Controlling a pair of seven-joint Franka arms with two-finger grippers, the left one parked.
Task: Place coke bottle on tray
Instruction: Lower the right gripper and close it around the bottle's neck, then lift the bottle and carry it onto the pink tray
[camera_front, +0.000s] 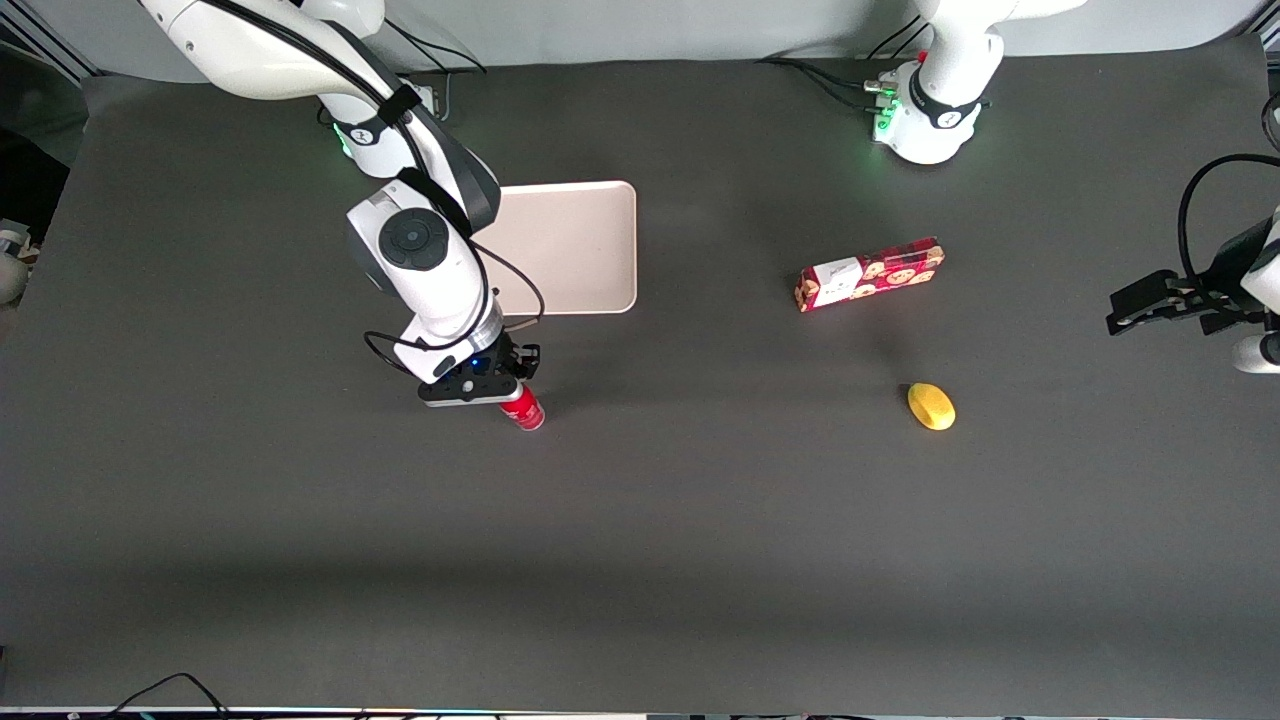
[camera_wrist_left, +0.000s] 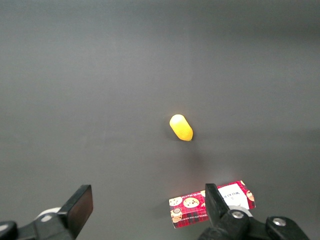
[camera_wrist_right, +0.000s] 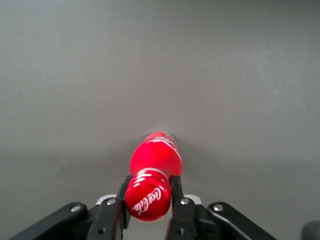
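Note:
The small red coke bottle (camera_front: 523, 408) stands on the dark table, nearer to the front camera than the cream-beige tray (camera_front: 570, 247). My gripper (camera_front: 500, 385) is right over it, and its two fingers press against the sides of the red cap (camera_wrist_right: 148, 195), shut on the bottle. In the right wrist view the bottle's body (camera_wrist_right: 156, 155) reaches down toward the table, and my gripper (camera_wrist_right: 148, 200) clamps its top. I cannot tell whether the bottle's base touches the table. The arm's wrist hides part of the tray's edge.
A long red cookie box (camera_front: 869, 274) lies toward the parked arm's end of the table. A yellow lemon-like object (camera_front: 931, 406) sits nearer to the front camera than that box. The tray lies flat beside the working arm's base.

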